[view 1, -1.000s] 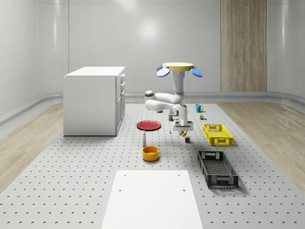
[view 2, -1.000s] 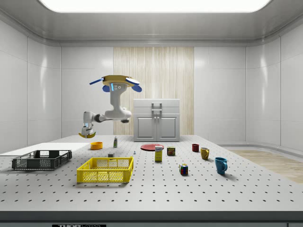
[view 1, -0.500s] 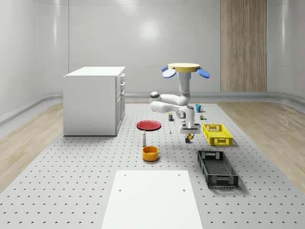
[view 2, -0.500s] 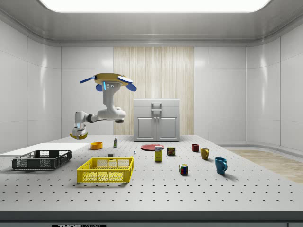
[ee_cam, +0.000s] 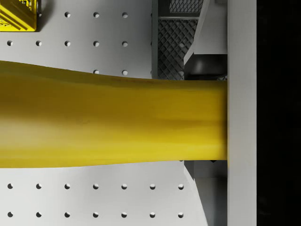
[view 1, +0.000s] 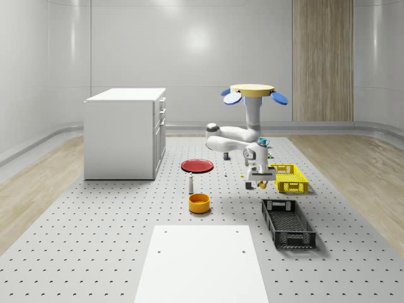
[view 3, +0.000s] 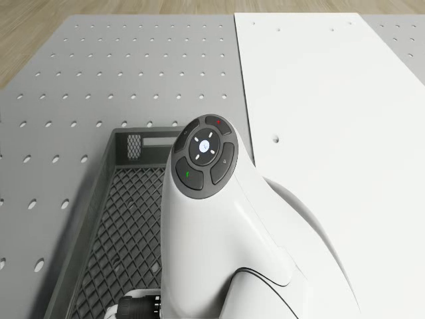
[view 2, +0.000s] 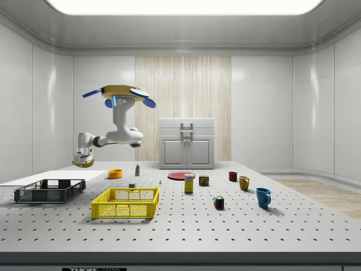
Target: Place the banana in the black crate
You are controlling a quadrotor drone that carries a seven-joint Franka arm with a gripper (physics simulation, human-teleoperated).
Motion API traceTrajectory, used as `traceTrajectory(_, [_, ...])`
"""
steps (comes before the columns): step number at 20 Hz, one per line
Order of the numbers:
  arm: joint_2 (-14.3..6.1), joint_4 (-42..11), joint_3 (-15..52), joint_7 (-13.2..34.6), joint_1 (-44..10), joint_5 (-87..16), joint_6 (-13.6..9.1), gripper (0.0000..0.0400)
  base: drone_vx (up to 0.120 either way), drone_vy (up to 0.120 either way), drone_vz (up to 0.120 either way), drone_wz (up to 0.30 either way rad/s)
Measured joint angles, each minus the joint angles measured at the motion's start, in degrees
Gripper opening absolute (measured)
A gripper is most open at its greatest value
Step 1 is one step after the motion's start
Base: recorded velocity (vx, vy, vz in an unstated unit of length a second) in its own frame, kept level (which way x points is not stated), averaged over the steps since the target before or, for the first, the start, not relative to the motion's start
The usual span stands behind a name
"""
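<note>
Our claw [view 1: 259, 184] is closed on the banana [view 1: 261, 185], which we carry in the air above the tabletop [view 1: 113, 240], near the far end of the black crate [view 1: 288, 222] and higher than its rim. In the wrist view the banana [ee_cam: 113, 123] runs across between our fingers, with one finger [ee_cam: 241, 113] pressed flat against its end, and a corner of the black crate [ee_cam: 176, 42] sits beneath it on the perforated surface. From the side we see the claw [view 2: 83, 162] with the banana [view 2: 83, 164] well above the black crate [view 2: 49, 190], over its end nearer the yellow crate.

We hover with our drone body [view 1: 255, 93] high over the tabletop, on the far side of the black crate and close to the yellow crate [view 1: 288, 178]; the arm [view 1: 237, 137] bends down from the drone toward the black crate. In the drone view our arm's wrist [view 3: 219, 226] hangs over the black crate [view 3: 123, 219], which lies right beside the white mat [view 3: 332, 119].

Beyond the black crate, the yellow crate stands just apart from it. An orange bowl [view 1: 199, 202] and a red plate [view 1: 197, 165] lie well to the side of the black crate, toward the white cabinet [view 1: 125, 133].
</note>
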Motion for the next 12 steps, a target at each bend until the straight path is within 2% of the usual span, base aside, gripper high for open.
traceTrajectory(10, [-0.11,0.00,0.01,0.01,-0.02,0.04,0.10,0.0198,0.120,0.120,0.000,0.000])
traceTrajectory(12, [-0.13,0.00,0.02,0.02,-0.02,0.05,0.12,0.0198,0.120,0.020,0.000,0.000])
